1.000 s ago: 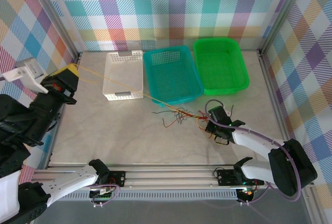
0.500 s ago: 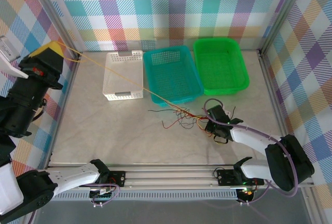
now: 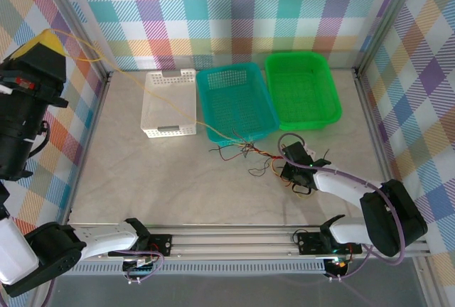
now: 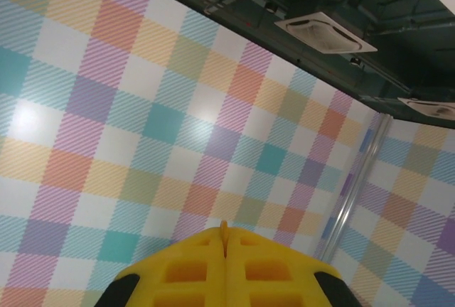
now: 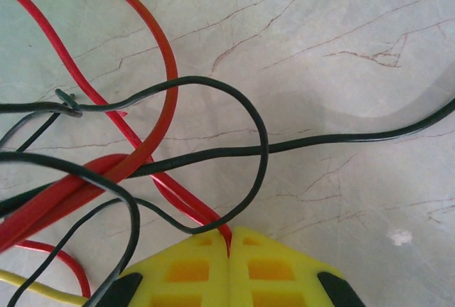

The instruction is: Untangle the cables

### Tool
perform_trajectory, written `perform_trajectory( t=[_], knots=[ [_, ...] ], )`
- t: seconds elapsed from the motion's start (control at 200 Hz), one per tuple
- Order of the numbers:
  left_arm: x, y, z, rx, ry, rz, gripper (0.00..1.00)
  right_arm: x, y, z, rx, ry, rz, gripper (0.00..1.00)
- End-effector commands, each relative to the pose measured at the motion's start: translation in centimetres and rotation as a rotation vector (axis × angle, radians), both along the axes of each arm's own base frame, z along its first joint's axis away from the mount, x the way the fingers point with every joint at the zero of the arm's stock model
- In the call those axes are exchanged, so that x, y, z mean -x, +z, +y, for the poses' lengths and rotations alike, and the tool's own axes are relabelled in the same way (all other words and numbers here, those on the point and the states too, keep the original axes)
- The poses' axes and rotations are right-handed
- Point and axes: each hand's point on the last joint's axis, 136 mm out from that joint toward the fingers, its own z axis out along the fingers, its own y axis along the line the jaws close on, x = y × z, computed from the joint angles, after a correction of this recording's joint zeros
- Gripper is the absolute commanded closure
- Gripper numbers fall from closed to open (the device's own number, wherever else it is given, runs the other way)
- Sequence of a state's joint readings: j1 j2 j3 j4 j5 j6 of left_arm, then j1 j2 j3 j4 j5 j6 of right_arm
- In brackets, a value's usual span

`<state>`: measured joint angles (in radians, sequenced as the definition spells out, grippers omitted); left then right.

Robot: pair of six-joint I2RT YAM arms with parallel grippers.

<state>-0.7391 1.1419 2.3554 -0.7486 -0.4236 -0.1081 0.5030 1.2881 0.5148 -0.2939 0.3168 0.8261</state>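
The cables [image 3: 245,152] lie as a loose tangle of red, black and brown strands on the table in front of the teal basket. A thin yellow-orange cable [image 3: 114,71] runs from the tangle up over the white basket to my left gripper [image 3: 47,37], raised high at the far left. In the left wrist view, the left gripper [image 4: 225,232] is shut on that cable's orange tip [image 4: 224,227]. My right gripper [image 3: 286,170] sits low on the table at the tangle's right edge. In the right wrist view, the right gripper [image 5: 229,239] is shut on a red cable [image 5: 153,72], with black cables [image 5: 259,143] looping across it.
Three baskets stand in a row at the back: white [image 3: 151,108], teal [image 3: 206,108] and green [image 3: 330,101]. Metal frame posts and plaid walls close in both sides. The marble tabletop [image 3: 142,179] is bare to the left of the tangle.
My left gripper has risen and drawn back to the upper left, pulling the yellow-orange cable with it. The tangle has shifted a little. The right gripper has stayed put.
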Motion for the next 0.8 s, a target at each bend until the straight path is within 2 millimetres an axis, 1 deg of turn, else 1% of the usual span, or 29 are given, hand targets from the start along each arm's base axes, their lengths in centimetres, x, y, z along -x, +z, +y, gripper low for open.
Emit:
perform_trajectory(
  t=[0.0,0.06,0.105,0.17,0.22,0.26,0.265,0.27,0.28,0.305,0.33,0.38,0.445,0.535,0.595,0.715,0.795],
  knots=[
    [-2.7,-0.5,-3.9,-0.030,-0.064,0.024,1.00,1.1,-0.9,-0.9,0.041,0.006,0.060,1.00],
    [-2.7,0.3,-3.9,-0.010,-0.067,0.003,1.00,1.1,-0.9,-0.8,0.037,0.012,0.061,1.00],
    [-2.6,0.9,-4.1,0.003,-0.086,-0.011,1.00,1.0,-0.9,-0.3,0.020,0.036,0.062,1.00],
    [-2.5,1.3,-5.0,0.010,-0.133,-0.013,1.00,0.7,-0.5,1.4,-0.042,0.116,0.052,1.00],
    [-2.8,0.9,-5.9,0.007,-0.165,0.004,1.00,0.4,0.4,2.4,-0.077,0.165,0.023,1.00],
    [-3.3,0.3,-6.8,0.003,-0.188,0.029,1.00,0.4,1.2,3.0,-0.084,0.203,-0.003,0.88],
    [-3.4,0.2,-6.9,0.001,-0.190,0.033,1.00,0.4,1.2,3.0,-0.084,0.203,-0.003,0.88],
    [-3.4,0.1,-6.9,0.001,-0.192,0.037,1.00,0.3,1.6,3.1,-0.085,0.212,-0.016,0.85],
    [-3.6,0.0,-7.2,0.000,-0.198,0.043,1.00,0.3,1.9,3.2,-0.084,0.219,-0.025,0.83],
    [-3.9,-0.6,-7.8,-0.007,-0.213,0.063,1.00,0.1,2.8,3.2,-0.077,0.228,-0.052,0.72],
    [-4.2,-1.2,-8.4,-0.012,-0.227,0.082,1.00,0.1,3.6,3.2,-0.069,0.235,-0.075,0.65],
    [-4.9,-2.4,-9.5,-0.016,-0.256,0.120,1.00,-0.1,5.6,3.5,-0.074,0.272,-0.134,0.55],
    [-5.5,-3.7,-10.7,-0.014,-0.295,0.159,1.00,-0.2,7.9,3.5,-0.071,0.295,-0.194,0.46],
    [-6.2,-5.4,-12.0,-0.006,-0.327,0.208,1.00,-0.3,11.1,3.8,-0.068,0.351,-0.286,0.39],
    [-6.8,-6.5,-12.8,-0.006,-0.342,0.242,1.00,-0.4,13.2,4.7,-0.083,0.414,-0.364,0.35],
    [-7.6,-7.9,-14.6,0.002,-0.392,0.296,1.00,-0.8,17.0,7.6,-0.137,0.548,-0.498,0.28],
    [-8.1,-8.5,-15.8,0.014,-0.426,0.327,1.00,-0.4,19.3,10.7,-0.205,0.677,-0.575,0.25]
  ],
)
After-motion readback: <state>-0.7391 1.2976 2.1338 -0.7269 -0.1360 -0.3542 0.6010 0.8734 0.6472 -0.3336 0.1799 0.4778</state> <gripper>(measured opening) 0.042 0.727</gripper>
